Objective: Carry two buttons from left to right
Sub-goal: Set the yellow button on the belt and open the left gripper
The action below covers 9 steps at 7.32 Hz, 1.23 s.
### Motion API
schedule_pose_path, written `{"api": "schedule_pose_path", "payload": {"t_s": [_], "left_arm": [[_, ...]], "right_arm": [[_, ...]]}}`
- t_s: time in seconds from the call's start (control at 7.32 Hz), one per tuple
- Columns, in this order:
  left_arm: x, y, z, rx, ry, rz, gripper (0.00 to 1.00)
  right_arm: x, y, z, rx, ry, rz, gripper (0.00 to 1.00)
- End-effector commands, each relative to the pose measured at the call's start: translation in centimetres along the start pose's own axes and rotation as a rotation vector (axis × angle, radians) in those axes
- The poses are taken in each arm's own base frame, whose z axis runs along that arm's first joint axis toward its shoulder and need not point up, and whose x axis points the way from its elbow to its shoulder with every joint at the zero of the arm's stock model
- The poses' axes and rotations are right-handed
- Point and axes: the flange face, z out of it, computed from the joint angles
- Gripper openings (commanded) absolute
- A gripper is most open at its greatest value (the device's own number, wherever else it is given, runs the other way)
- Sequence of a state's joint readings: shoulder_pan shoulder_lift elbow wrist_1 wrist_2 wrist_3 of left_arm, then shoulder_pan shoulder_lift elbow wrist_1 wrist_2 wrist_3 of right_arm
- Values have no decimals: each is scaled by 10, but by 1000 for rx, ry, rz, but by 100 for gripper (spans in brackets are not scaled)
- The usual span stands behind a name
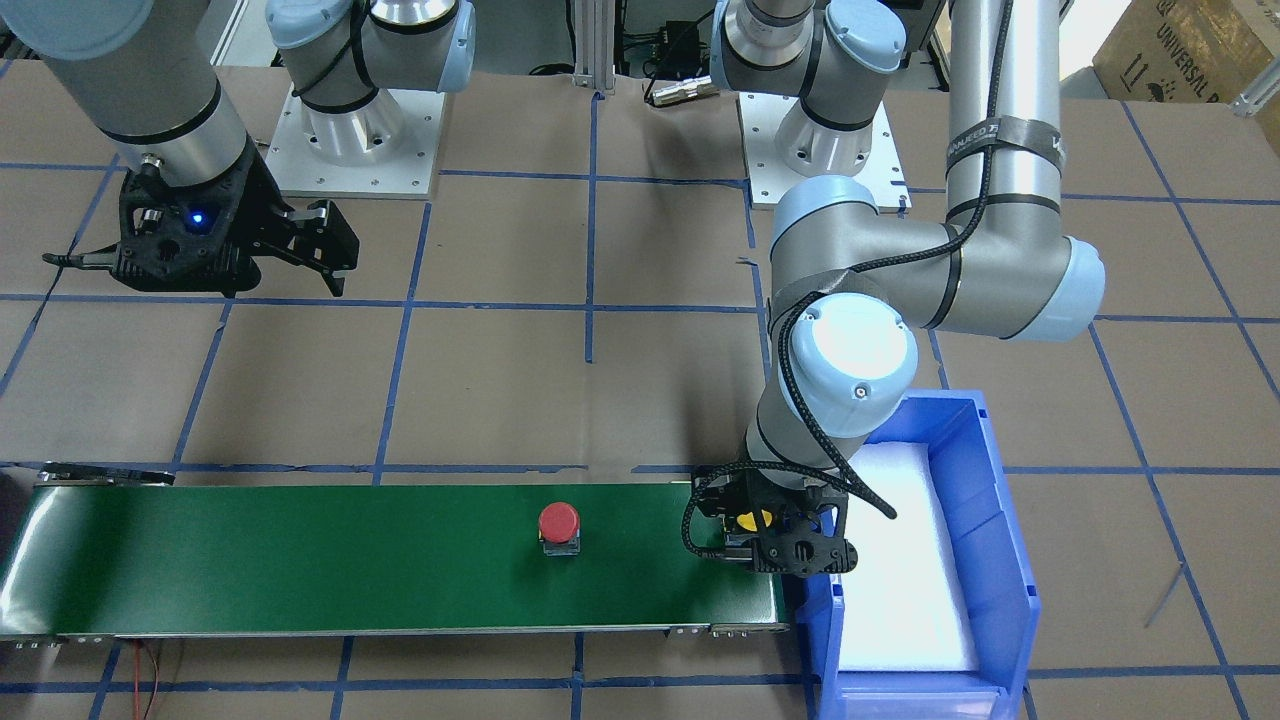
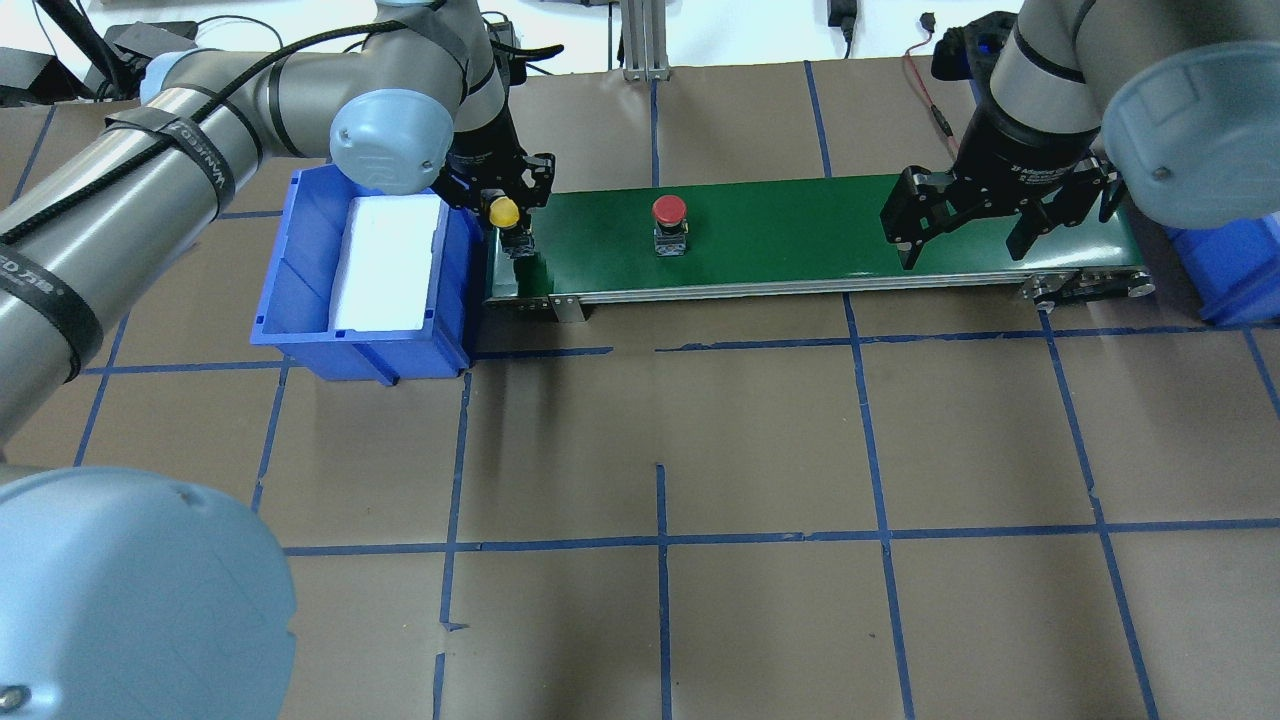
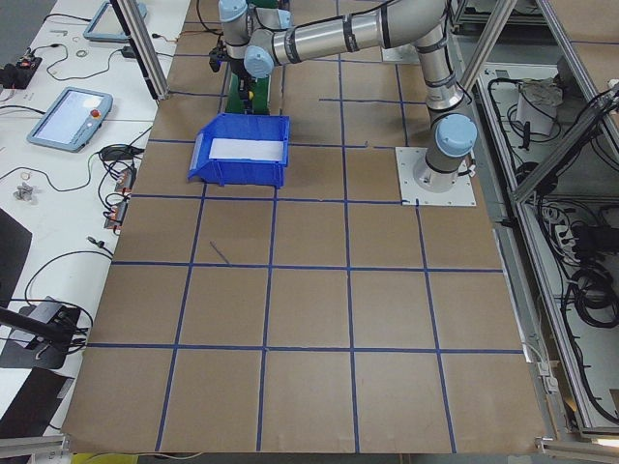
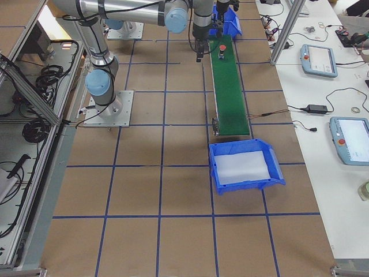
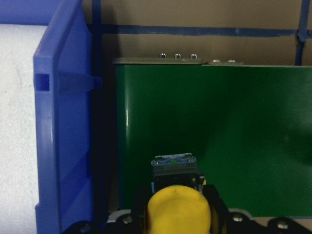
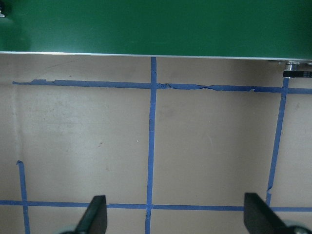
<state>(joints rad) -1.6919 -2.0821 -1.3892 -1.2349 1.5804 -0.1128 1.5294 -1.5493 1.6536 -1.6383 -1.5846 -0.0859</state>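
- Left claw (image 2: 510,200) gripped yellow-capped push-button (image 5: 178,209) at long green conveyor belt's (image 2: 800,240) end.
- Red-capped push-button (image 2: 669,210) stood mid-belt.
- Right claw (image 2: 962,245) hung open beside belt's opposite end.

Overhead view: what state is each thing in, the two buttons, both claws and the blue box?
Yellow-capped push-button: upright on the green conveyor belt's left end, gripped.
Red-capped push-button: upright mid-belt, untouched.
Left gripper: shut on the yellow-capped push-button.
Right gripper: open, empty.
Blue plastic bin: holds only white foam.
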Motion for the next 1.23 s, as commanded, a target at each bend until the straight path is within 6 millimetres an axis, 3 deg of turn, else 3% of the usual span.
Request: {"api": "schedule_pose_path", "payload": {"t_s": [0.0,0.41,0.55,0.68,0.82,1.09], "left_arm": [[0,-3,3,0,-1,-4,40],[0,-1,12,-14,-3,-2,43],[0,-1,12,-13,-4,-5,52],[0,-1,13,-15,0,-13,76],[1,-1,11,-13,8,-14,86],[-2,10,-32,40,13,-1,87]], "right_arm": [[0,0,0,0,0,0,100],[0,0,0,0,0,0,100],[0,0,0,0,0,0,100],[0,0,0,0,0,0,100],[0,0,0,0,0,0,100],[0,0,0,0,2,0,100]]}}
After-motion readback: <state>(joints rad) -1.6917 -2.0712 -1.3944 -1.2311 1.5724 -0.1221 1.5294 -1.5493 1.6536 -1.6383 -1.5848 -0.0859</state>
